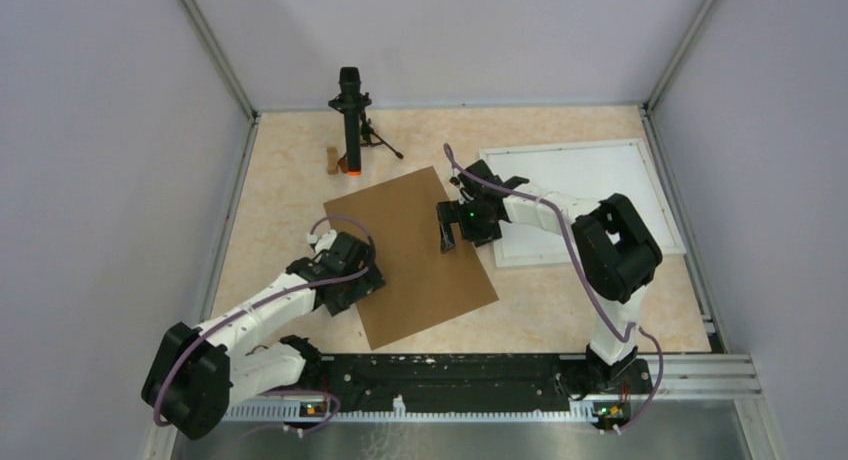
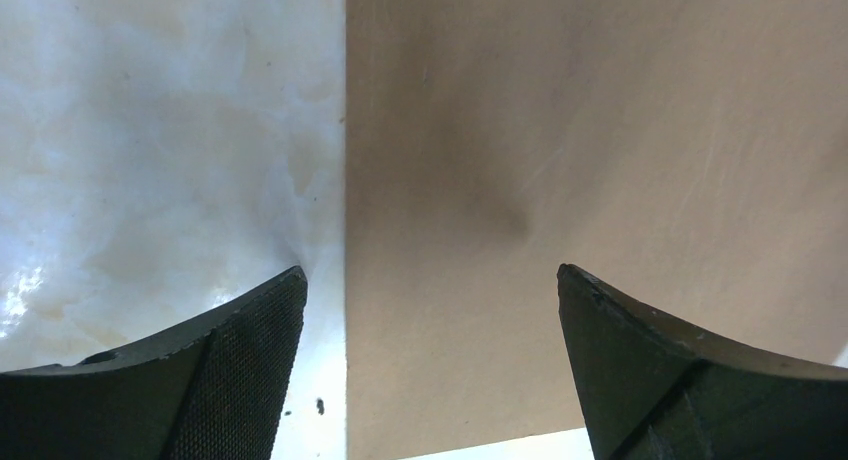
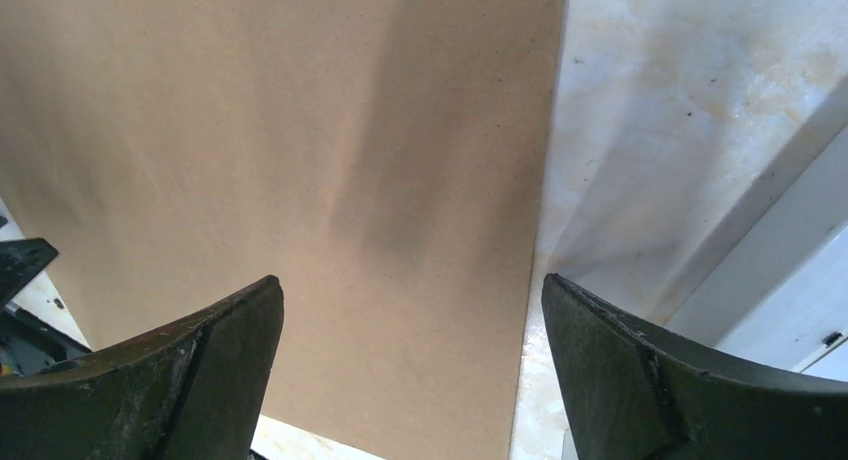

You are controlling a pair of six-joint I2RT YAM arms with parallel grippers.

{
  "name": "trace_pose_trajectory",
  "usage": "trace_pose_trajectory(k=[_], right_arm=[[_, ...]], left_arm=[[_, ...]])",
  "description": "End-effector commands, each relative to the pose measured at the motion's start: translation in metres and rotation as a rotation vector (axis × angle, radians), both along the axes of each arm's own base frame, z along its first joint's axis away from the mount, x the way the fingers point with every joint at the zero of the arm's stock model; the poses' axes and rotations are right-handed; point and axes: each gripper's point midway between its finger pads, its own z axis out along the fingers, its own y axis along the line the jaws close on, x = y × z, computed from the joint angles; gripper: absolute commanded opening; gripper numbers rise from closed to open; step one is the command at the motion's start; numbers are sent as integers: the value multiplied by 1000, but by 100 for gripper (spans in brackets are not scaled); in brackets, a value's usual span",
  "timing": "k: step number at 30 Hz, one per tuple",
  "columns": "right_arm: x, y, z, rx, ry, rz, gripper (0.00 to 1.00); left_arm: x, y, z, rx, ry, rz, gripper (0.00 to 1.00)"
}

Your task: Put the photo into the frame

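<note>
The photo, a plain brown cardboard sheet, lies tilted on the table's middle. The white frame lies flat at the back right, with a white inside. My left gripper is open and points down over the sheet's left edge; in the left wrist view that edge runs between the fingers, over the cardboard. My right gripper is open over the sheet's right edge. In the right wrist view the cardboard lies between the jaws, with the frame to the right.
A black stand on a small tripod rises at the back, with a small wooden block beside it. Grey walls close in the table on three sides. A metal rail runs along the near edge.
</note>
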Motion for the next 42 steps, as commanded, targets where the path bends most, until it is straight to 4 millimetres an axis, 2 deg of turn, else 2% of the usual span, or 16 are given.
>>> trace_pose_trajectory(k=[1, 4, 6, 9, 13, 16, 19, 22, 29, 32, 36, 39, 42], right_arm=[[9, -6, -6, -44, -28, -4, 98], [1, 5, -6, 27, 10, 14, 97], [-10, 21, 4, 142, 47, 35, 96], [-23, 44, 36, 333, 84, 56, 95], [-31, 63, 97, 536, 57, 77, 93], [-35, 62, 134, 599, 14, 63, 93], [-35, 53, 152, 604, -25, 21, 93], [-32, 36, 152, 573, -50, -49, 93], [-13, -31, 106, 535, -43, -223, 95], [-12, -50, 88, 470, -31, -196, 95], [-8, -68, 76, 400, -43, -186, 97], [-6, -80, 71, 391, -29, -191, 97], [2, -98, 62, 349, -18, -172, 99]], left_arm=[[-1, -3, -21, -72, 30, 32, 98], [-5, -10, -29, -118, 47, 27, 98], [-5, -18, -30, -164, 44, 6, 98], [-5, -27, -27, -215, 37, -19, 98], [-6, -31, -23, -234, 42, -29, 98], [-4, -39, -17, -266, 36, -64, 98], [-2, -53, -10, -320, 40, -115, 97], [3, -65, -3, -365, 40, -152, 97], [27, -96, 15, -414, -8, -223, 97], [33, -107, 10, -434, 10, -236, 97], [41, -120, 4, -430, 31, -254, 97], [45, -119, -2, -406, 37, -239, 97], [47, -108, -8, -362, 30, -207, 98]])
